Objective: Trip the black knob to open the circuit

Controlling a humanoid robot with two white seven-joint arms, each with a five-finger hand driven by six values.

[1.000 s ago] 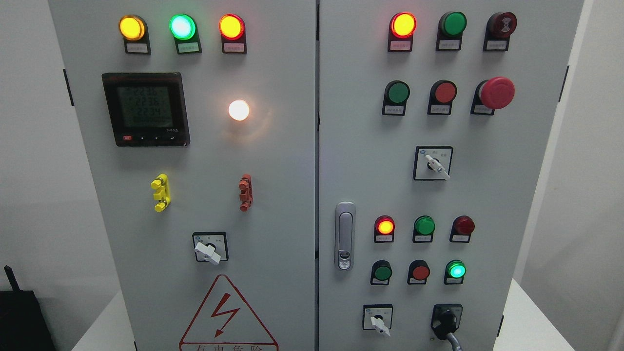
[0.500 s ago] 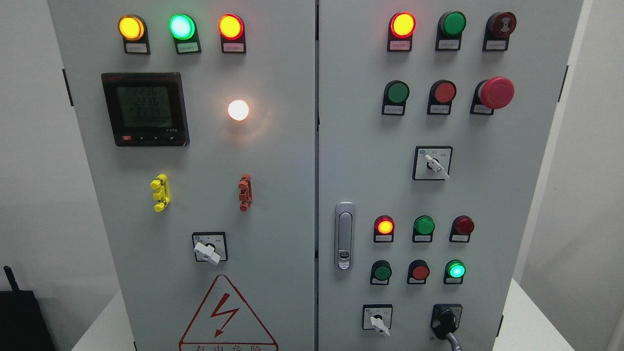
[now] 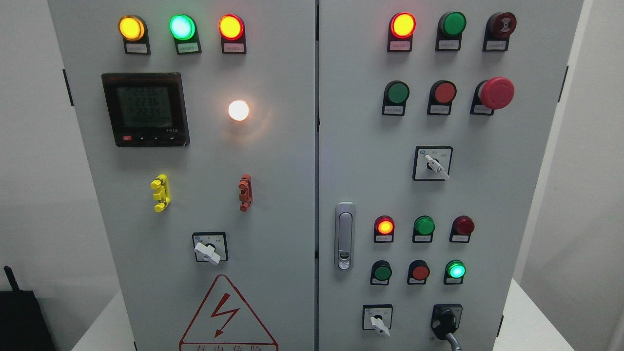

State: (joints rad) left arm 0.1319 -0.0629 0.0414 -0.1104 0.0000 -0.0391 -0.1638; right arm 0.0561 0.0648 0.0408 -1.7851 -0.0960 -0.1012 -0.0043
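Facing: grey two-door control cabinet (image 3: 273,204), filling the frame from top to bottom.
Black knob: black rotary knob (image 3: 445,321), lower right of the frame, on the right door, its handle pointing down and to the right past its square plate.
Hands: neither robot hand shows in the head view, so whether they are clenched or released cannot be told.
Left door, top row: yellow lamp (image 3: 131,28), green lamp (image 3: 182,27) and red lamp (image 3: 231,27), all lit.
Left door, upper left: digital meter (image 3: 145,109) with a lit display; digits too small to read surely.
Left door, centre: white lamp (image 3: 238,110), glowing, right of the meter.
Left door, middle: yellow clip (image 3: 160,193) and red clip (image 3: 245,192), side by side but well apart.
Left door, lower: white-handled selector switch (image 3: 208,248), above a red warning triangle (image 3: 228,317) with a lightning bolt.
Right door, upper right: red mushroom button (image 3: 496,92).
Right door, middle: white selector switch (image 3: 433,164).
Right door, left edge: metal door latch (image 3: 344,236), upright.
Right door, bottom: small white selector switch (image 3: 377,319), left of the black knob.
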